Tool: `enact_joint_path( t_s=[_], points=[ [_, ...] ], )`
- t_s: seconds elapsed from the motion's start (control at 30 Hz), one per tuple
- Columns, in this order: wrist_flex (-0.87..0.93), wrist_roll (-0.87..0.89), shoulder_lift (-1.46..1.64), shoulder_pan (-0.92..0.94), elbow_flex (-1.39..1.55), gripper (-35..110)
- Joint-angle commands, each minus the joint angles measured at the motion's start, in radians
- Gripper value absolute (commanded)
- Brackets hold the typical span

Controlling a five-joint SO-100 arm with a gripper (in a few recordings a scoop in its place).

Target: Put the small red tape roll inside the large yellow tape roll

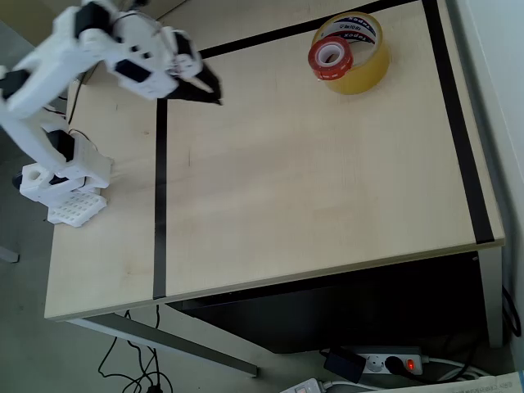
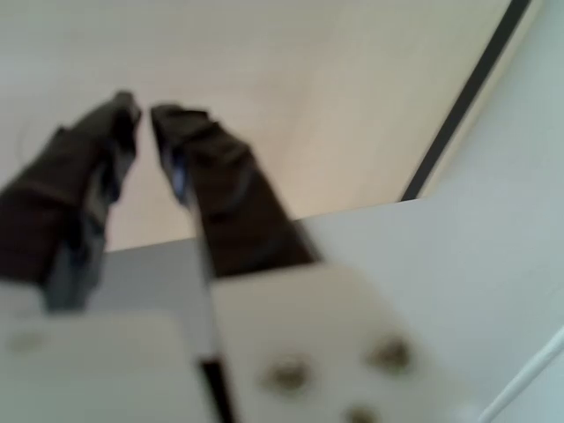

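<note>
At the far right corner of the table in the overhead view, the small red tape roll rests on the left rim of the large yellow tape roll, overlapping it and sticking out past its left side. Both lie near the black tape line along the right edge. White arm is over the upper left of the table, well apart from the rolls. Gripper holds nothing; in the wrist view the dark fingertips sit almost together with a thin gap, nothing between them, bare tabletop beyond.

Judgement: placement is not done yet; step in hand is reaching out toward the rolls with the empty gripper. To do it well: keep the arm high on the way to the far right corner, no sweep across the rolls. To get red to lie flat inside, come straight down over it and nudge lightly toward the centre of the yellow ring. Risk: a sideways bump slides the yellow roll toward the table edge or tips red off.
</note>
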Motion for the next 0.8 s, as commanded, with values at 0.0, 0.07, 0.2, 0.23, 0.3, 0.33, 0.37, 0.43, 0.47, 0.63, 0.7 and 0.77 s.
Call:
enact_joint_path(
  t_s=[0.0, 0.07, 0.2, 0.23, 0.3, 0.33, 0.37, 0.43, 0.47, 0.63, 0.7, 0.77],
  points=[
    [0.025, 0.003, -0.087, -0.017, -0.295, 0],
    [0.044, 0.008, -0.161, -0.021, -0.391, 0],
    [0.132, 0.009, -0.431, -0.018, -0.759, 0],
    [0.170, 0.009, -0.528, -0.017, -0.907, 0],
    [0.167, 0.009, -0.623, -0.017, -0.992, 0],
    [0.153, 0.015, -0.646, -0.018, -0.986, 0],
    [0.141, 0.021, -0.670, -0.018, -0.986, 0],
    [0.115, 0.034, -0.713, -0.017, -0.989, 0],
    [0.104, 0.034, -0.733, -0.014, -0.989, 0],
    [0.055, 0.029, -0.795, 0.012, -0.979, 0],
    [0.043, 0.028, -0.821, 0.023, -0.976, 0],
    [0.031, 0.026, -0.850, 0.034, -0.976, 0]
  ],
)
